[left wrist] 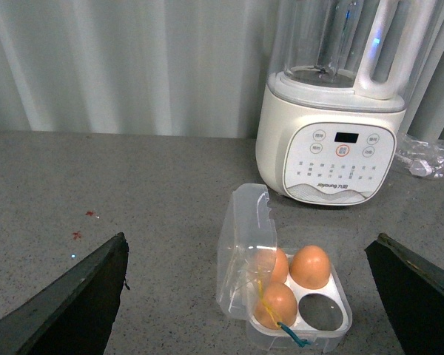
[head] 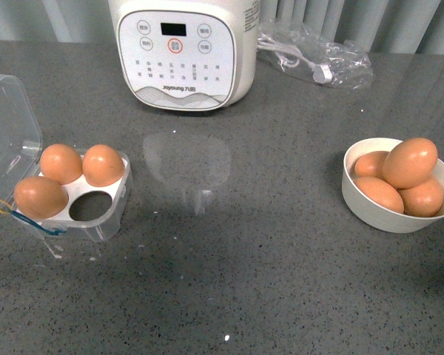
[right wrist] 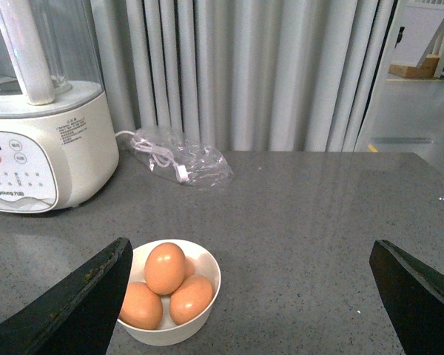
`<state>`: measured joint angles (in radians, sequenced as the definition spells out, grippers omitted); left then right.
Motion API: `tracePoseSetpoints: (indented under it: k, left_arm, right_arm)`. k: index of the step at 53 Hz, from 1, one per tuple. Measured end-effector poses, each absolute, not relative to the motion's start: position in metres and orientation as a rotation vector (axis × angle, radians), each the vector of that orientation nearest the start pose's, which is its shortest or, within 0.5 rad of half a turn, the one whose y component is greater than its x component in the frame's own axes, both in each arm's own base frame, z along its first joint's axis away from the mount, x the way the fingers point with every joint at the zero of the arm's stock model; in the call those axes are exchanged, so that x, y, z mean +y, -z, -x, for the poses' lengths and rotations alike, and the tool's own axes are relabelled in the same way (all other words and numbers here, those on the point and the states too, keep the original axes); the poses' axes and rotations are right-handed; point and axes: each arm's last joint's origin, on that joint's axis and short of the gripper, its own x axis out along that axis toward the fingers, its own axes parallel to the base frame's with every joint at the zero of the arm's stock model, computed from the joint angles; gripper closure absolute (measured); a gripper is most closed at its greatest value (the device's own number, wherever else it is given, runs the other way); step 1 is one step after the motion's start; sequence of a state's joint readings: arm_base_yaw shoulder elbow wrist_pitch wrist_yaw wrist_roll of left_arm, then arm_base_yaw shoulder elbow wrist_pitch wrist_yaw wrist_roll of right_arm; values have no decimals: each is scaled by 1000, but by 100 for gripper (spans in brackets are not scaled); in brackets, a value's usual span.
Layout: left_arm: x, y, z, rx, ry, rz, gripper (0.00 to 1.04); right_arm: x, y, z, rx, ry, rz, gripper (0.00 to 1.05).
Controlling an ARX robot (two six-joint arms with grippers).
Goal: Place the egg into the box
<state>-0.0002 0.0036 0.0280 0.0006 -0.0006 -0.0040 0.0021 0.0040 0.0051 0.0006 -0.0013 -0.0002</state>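
Note:
The clear box (head: pixel 107 222) stands open at the table's left, lid (head: pixel 7 126) hinged back. Three orange-brown eggs fill three cups, for instance one (head: pixel 41 197); the near right cup (head: pixel 89 207) is empty. Several more eggs lie in a cream bowl (head: pixel 355 194) at the right, one egg (head: pixel 410 163) on top. Neither gripper shows in the front view. My left gripper (left wrist: pixel 249 244) is open and empty, above and short of the box (left wrist: pixel 333 336). My right gripper (right wrist: pixel 251 244) is open and empty, with the bowl (right wrist: pixel 207 268) and its top egg (right wrist: pixel 165 268) by one finger (right wrist: pixel 74 310).
A white blender base (head: pixel 181 52) with a control panel stands at the back middle. A clear bag holding a white cable (head: pixel 314 53) lies at the back right. The grey table (head: pixel 244 259) runs between box and bowl. Curtains hang behind.

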Motion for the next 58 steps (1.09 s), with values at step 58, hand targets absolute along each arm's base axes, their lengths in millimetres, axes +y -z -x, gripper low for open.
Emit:
tracePoseSetpoints:
  k: [58]
  left_arm:
    - [0,-173,-96,-25,0,4,7]
  right_arm:
    - [-2,-166,-100,155,92,-133,7]
